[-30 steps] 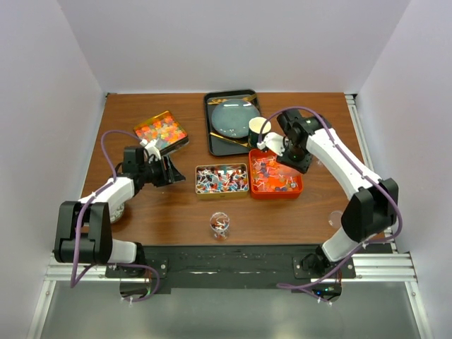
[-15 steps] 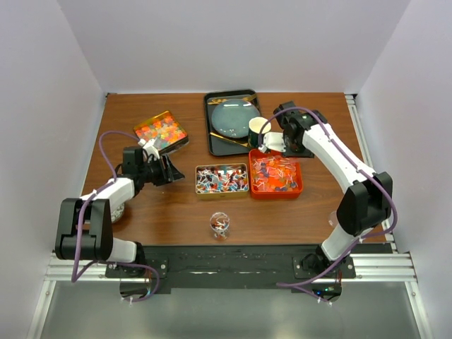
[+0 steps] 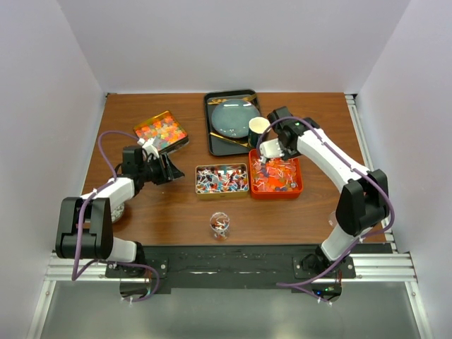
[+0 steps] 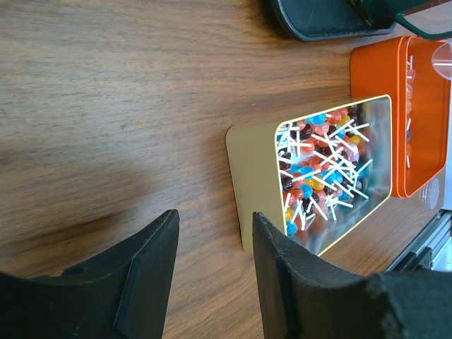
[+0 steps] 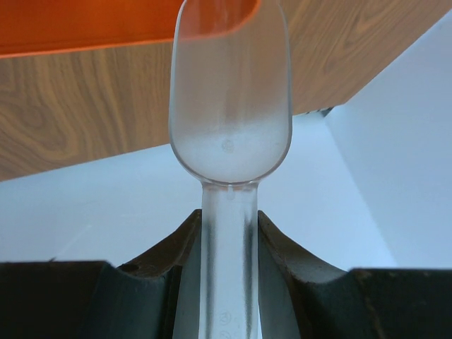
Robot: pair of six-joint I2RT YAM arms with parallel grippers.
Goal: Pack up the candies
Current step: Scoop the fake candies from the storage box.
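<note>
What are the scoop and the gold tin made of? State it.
The scoop: likely clear plastic, lightly frosted; the table shows through it. The gold tin: probably metal, matte gold outside, with a shiny inside wall that seems to mirror the candies.

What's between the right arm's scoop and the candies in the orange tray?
Nothing visible. The scoop, clamped in the right gripper, hangs over the far-left corner of the orange tray, its candies lying uncovered below. The green cup stands beyond that corner, off the path.
</note>
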